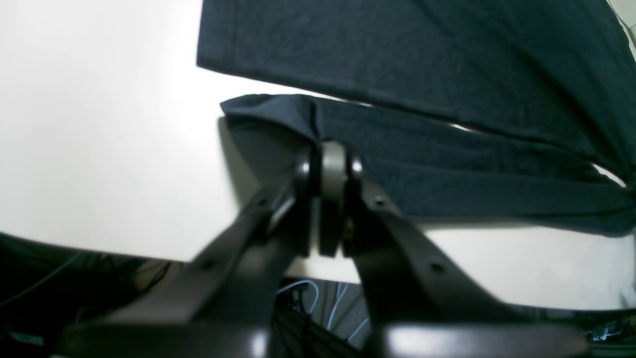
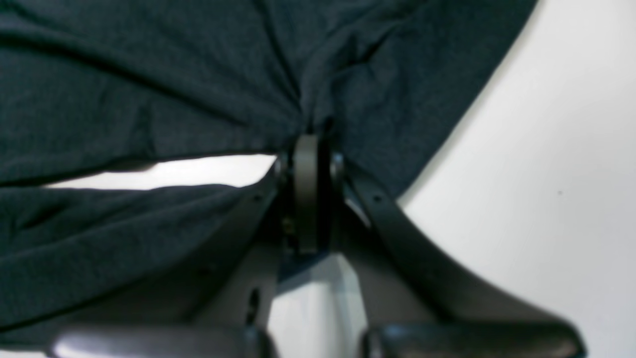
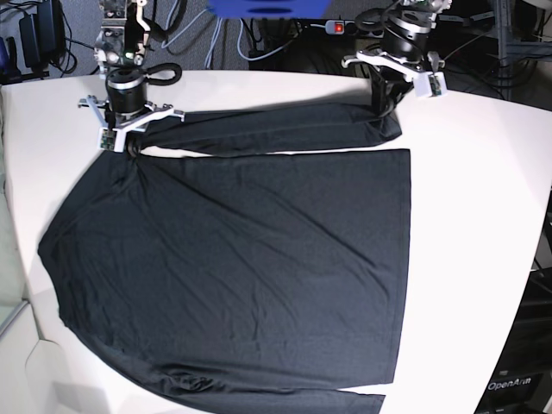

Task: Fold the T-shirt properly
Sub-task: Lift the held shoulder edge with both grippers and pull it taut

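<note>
Both claws pinch the T-shirt point(image 3: 241, 259), spread flat on the desk point(image 3: 483, 172): left claw point(image 1: 332, 149) at the far sleeve's cuff, right claw point(image 2: 309, 141) at its shoulder. Folding has barely begun.

The black long-sleeved shirt point(image 3: 241, 267) covers most of the white counter point(image 3: 483, 224), leaving bare passage along the base view's right side and far left corner. A narrow bare strip runs between the upper sleeve point(image 3: 276, 134) and the body. Cables point(image 3: 259, 34) crowd behind the far edge.
</note>
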Tool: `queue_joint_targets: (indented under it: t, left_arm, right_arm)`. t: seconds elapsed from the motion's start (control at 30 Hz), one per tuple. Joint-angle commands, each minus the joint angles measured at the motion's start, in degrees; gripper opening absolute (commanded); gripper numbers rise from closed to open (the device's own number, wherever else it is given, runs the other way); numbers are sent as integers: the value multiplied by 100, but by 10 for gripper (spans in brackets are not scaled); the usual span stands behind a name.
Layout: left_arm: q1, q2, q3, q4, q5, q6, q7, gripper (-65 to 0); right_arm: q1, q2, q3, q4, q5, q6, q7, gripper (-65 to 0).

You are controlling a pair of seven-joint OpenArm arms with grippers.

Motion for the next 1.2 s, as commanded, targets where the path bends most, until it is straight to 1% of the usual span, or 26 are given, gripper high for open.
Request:
queue_joint_targets:
  t: [0.0, 0.23, 0.47, 0.67, 1.17]
  left_arm:
    - [44, -13, -2, 124, -22, -50, -163, -650]
    - [44, -13, -11, 150, -40, -50, -163, -650]
    - [35, -13, -20, 405, -40, -41, -163, -650]
    - [-132, 5, -20, 537, -48, 3, -136, -650]
    - [-791, 5, -64, 484, -57, 12, -128, -650]
  right_arm:
    - [12, 19, 3, 122, -62, -19, 114, -648]
    - [21, 19, 3, 324, -45, -19, 123, -648]
    - [91, 19, -24, 570, -45, -10, 114, -648]
    - [117, 10, -32, 606, -36, -10, 123, -648]
    - [671, 19, -41, 570, -53, -1, 70, -648]
